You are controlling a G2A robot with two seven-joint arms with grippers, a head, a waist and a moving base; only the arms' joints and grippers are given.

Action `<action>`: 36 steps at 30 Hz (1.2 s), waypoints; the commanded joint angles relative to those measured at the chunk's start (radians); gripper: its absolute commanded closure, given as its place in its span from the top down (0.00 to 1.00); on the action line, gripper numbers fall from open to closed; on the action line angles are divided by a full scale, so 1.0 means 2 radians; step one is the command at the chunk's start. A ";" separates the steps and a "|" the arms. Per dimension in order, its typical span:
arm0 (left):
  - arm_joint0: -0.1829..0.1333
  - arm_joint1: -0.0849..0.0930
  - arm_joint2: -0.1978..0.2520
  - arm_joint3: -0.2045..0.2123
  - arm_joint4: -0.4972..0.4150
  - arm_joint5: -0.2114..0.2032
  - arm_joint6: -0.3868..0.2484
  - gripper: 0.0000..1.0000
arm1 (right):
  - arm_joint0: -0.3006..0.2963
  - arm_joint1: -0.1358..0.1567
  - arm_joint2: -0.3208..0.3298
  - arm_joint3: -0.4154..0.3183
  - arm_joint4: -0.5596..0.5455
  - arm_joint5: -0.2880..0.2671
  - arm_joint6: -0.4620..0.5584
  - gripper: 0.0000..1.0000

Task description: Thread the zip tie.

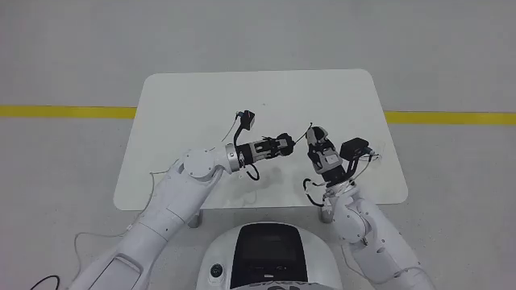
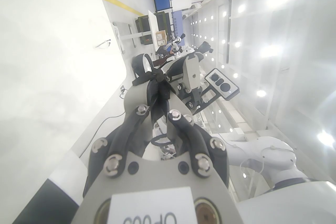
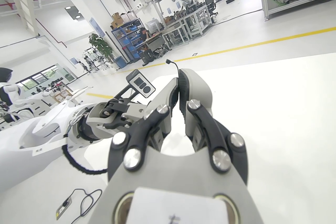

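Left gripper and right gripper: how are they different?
The left gripper pinches a curled black strip; the right gripper pinches a thin zip tie sticking out. In the top view, the left gripper points sideways, the right gripper points away from the robot. Both jaws are shut.

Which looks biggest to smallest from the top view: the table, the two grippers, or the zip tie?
Largest: table.
Next: left gripper and right gripper, alike, so unranked.
Smallest: zip tie.
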State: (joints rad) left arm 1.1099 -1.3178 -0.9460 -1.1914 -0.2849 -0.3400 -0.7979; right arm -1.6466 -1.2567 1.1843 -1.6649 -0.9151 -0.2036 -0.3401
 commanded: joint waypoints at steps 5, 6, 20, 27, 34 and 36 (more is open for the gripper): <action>0.000 0.000 0.000 0.000 0.000 0.000 0.000 0.00 | -0.007 0.000 0.007 -0.011 -0.001 -0.004 -0.004 0.00; 0.000 0.000 0.000 0.000 0.000 0.000 0.000 0.00 | -0.008 0.000 0.008 -0.012 -0.002 -0.005 -0.003 0.00; 0.000 0.000 0.000 0.000 0.000 0.000 0.000 0.00 | -0.005 -0.002 0.008 -0.008 -0.004 -0.007 0.001 0.00; 0.000 0.000 0.000 0.000 0.000 0.000 0.000 0.00 | -0.001 -0.004 0.008 0.001 -0.002 -0.006 0.006 0.00; 0.000 0.000 0.000 0.000 0.000 0.000 0.000 0.00 | -0.003 -0.005 0.008 -0.002 -0.004 -0.009 0.003 0.00; 0.000 0.000 0.000 0.000 0.000 0.000 0.000 0.00 | -0.005 -0.005 0.009 -0.005 -0.006 -0.010 0.002 0.00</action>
State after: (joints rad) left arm 1.1099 -1.3178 -0.9460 -1.1914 -0.2849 -0.3400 -0.7979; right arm -1.6545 -1.2667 1.2015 -1.6722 -0.9253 -0.2230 -0.3357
